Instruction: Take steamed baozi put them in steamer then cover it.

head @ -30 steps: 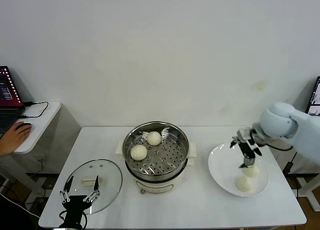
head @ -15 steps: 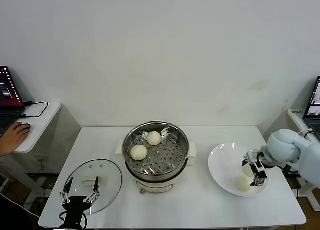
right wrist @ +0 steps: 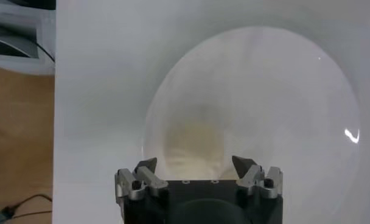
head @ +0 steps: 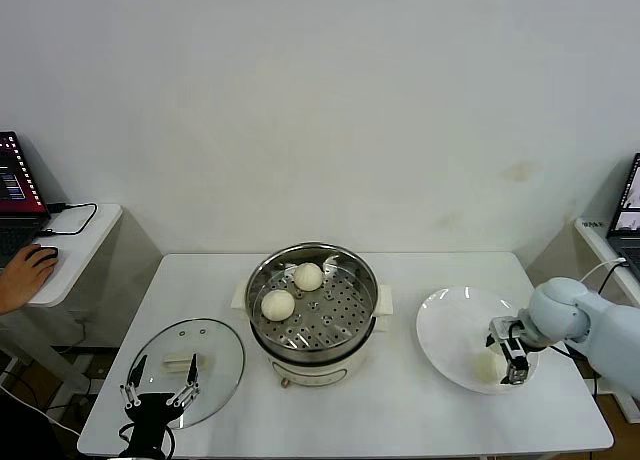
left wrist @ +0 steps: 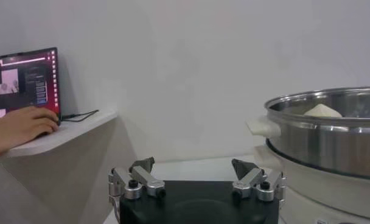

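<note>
The steamer (head: 312, 315) stands mid-table with two steamed baozi (head: 308, 276) (head: 277, 304) on its perforated tray. On the white plate (head: 450, 330) to its right, one baozi (head: 486, 366) shows right beside my right gripper (head: 510, 354), which is down low over the plate. In the right wrist view that gripper (right wrist: 196, 165) is open, its fingertips (right wrist: 147, 165) apart on either side of a baozi (right wrist: 196, 143) without touching it. My left gripper (head: 160, 390) waits open at the table's front left; its own view shows the left gripper (left wrist: 194, 167) empty and the steamer (left wrist: 331, 143).
A round glass lid (head: 215, 355) with a white handle lies flat at front left, under my left gripper. A side table (head: 85, 230) with a laptop and a person's hand (head: 25, 272) is at far left. Another laptop (head: 630, 205) sits at far right.
My right arm has come down from above the back of the plate to low over its right side, around a baozi. The left arm has not moved.
</note>
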Motion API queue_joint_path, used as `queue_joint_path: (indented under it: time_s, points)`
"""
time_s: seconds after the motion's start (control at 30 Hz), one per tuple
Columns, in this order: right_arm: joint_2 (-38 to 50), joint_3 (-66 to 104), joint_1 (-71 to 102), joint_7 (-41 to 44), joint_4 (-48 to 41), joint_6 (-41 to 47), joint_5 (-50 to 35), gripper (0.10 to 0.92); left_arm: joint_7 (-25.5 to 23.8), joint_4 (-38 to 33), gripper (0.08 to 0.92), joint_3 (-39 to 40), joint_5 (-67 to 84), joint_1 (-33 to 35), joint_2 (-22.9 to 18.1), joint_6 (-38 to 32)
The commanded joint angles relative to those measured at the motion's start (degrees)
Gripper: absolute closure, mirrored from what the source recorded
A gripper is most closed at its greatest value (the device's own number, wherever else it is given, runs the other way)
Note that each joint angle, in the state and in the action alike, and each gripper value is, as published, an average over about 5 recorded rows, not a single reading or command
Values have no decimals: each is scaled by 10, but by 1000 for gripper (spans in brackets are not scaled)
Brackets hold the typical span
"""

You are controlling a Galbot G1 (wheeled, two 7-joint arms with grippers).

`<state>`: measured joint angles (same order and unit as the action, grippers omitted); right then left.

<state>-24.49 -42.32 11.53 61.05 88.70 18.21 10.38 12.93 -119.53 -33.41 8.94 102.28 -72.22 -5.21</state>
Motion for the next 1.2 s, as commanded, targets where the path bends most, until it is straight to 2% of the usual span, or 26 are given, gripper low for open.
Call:
queue_joint_path:
  time_s: [0.03, 0.33, 0.6, 0.93, 1.2]
  points:
    - [-20, 14, 24, -4, -27, 1, 10, 282, 0, 3, 177, -1, 0, -1, 0, 0]
    - [-23, 18, 24, -6, -34, 2, 13, 391, 1, 5, 177, 0, 0, -3, -1, 0]
    - [-18, 21, 0, -5, -24, 3, 3, 451, 1, 1, 177, -1, 0, -1, 0, 0]
    - [-17, -38, -205, 19, -4, 15, -96, 459, 0, -10, 177, -2, 0, 1, 7, 2]
    - [-95, -145, -422, 24, -31, 22, -177, 457, 0, -13, 177, -2, 2, -1, 11, 2]
